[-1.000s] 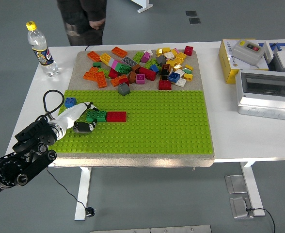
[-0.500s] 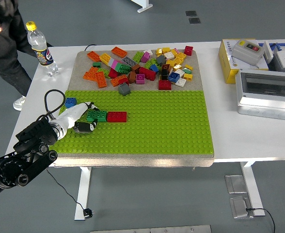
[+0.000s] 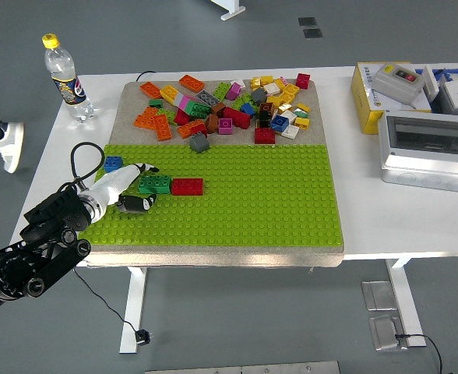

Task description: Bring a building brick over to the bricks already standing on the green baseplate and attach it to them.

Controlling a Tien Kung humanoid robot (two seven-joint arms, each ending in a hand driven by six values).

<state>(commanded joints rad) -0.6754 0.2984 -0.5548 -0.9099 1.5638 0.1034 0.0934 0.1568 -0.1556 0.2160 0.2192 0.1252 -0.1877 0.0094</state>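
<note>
A green brick [image 3: 154, 185] stands on the green baseplate [image 3: 237, 195], pressed end to end against a red brick [image 3: 187, 186] on its right; both show two rows of studs; the left hand [image 3: 129, 190] lies at the green brick's left end, pale fingers [image 3: 118, 180] wide open; a blue brick [image 3: 114, 164] sits just behind; loose bricks [image 3: 225, 105] heap at the desk's [image 3: 385, 222] far side; the person who stood at the far left has gone, only a shoe [image 3: 9, 146] showing.

a lab or test hall — grey floor with metal floor sockets [image 3: 308, 21]. a white table [image 3: 385, 222] carries electrical enclosure boxes [image 3: 428, 149] — and a switch box [image 3: 400, 82].
</note>
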